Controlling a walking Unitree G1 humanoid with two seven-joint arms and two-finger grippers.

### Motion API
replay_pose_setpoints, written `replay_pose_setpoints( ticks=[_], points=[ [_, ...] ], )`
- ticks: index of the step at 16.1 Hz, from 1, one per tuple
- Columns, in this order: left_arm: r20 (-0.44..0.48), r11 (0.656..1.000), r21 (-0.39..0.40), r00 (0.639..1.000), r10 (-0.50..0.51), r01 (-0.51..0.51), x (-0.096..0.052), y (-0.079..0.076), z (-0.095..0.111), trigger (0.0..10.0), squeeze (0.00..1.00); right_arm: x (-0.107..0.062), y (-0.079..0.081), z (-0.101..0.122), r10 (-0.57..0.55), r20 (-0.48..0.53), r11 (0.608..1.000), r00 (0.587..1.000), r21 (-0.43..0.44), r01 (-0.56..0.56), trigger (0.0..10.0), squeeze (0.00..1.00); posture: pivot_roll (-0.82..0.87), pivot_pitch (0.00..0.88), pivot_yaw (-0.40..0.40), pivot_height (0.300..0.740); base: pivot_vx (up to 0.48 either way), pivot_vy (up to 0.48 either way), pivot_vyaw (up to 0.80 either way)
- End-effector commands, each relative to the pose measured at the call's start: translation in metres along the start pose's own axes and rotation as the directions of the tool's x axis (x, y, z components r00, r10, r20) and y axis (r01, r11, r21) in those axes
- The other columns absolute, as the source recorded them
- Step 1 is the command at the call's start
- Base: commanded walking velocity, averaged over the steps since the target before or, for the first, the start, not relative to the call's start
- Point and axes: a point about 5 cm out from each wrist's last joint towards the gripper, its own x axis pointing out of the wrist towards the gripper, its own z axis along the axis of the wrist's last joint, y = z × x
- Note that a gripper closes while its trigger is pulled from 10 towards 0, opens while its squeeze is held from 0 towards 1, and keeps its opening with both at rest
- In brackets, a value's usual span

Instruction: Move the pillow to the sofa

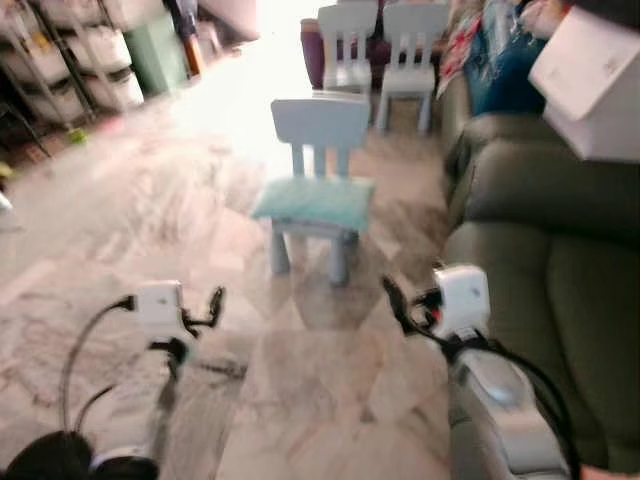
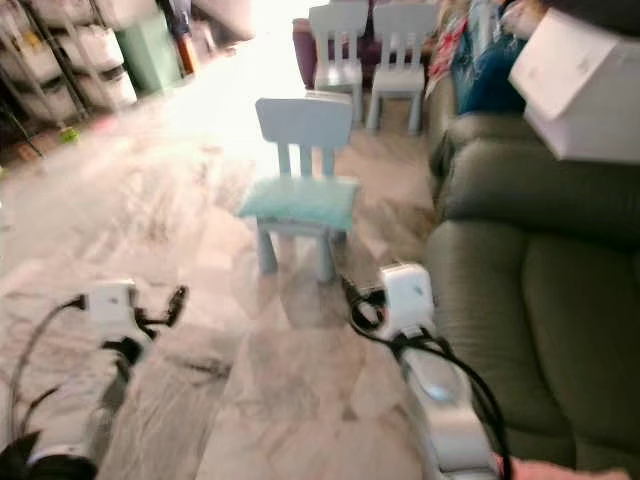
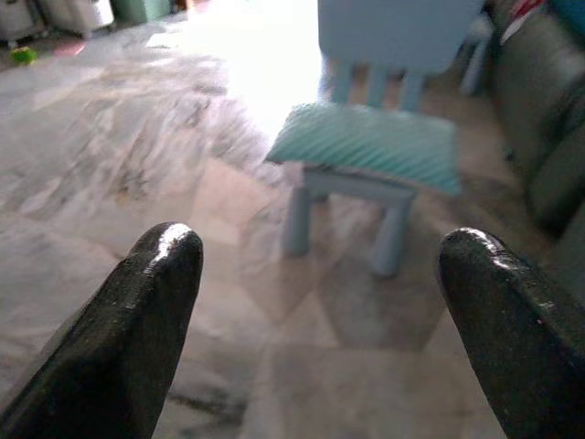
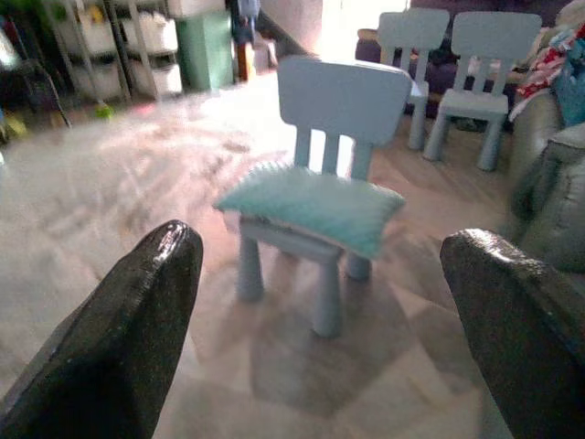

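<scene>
The pillow (image 1: pixel 314 201) lies across the seat of the small chair (image 1: pixel 320 125), overhanging its front edge, with the sofa (image 1: pixel 560 270) beside. Our left gripper (image 1: pixel 212 308) and right gripper (image 1: pixel 393 300) hang wide open, holding nothing. We should approach squarely and take it by 2 opposite edges.

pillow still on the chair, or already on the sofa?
On the chair. The teal pillow lies flat on the small blue chair's seat; the green sofa stands to its right. Both grippers open, empty.
</scene>
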Motion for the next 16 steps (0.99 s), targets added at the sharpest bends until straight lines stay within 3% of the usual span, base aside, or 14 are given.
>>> replay_pose_setpoints(
  ticks=[1,16],
  points=[
    [0.022,1.0,-0.007,0.999,-0.029,0.029,0.003,-0.0065,0.0053,10.0,0.0,-0.0054,-0.0065,-0.0051,-0.022,-0.02,1.0,1.0,-0.008,0.022,10.0,0.0,-0.24,0.046,0.087,0.74,0.394,0.247,0.0],
    [0.015,0.999,-0.023,0.999,-0.043,0.043,0.0005,-0.0088,0.0017,10.0,0.0,-0.0062,-0.006,-0.0058,-0.019,-0.02,1.0,1.0,-0.008,0.019,10.0,0.0,-0.24,0.056,0.084,0.74,0.395,0.267,0.0]
  ],
)
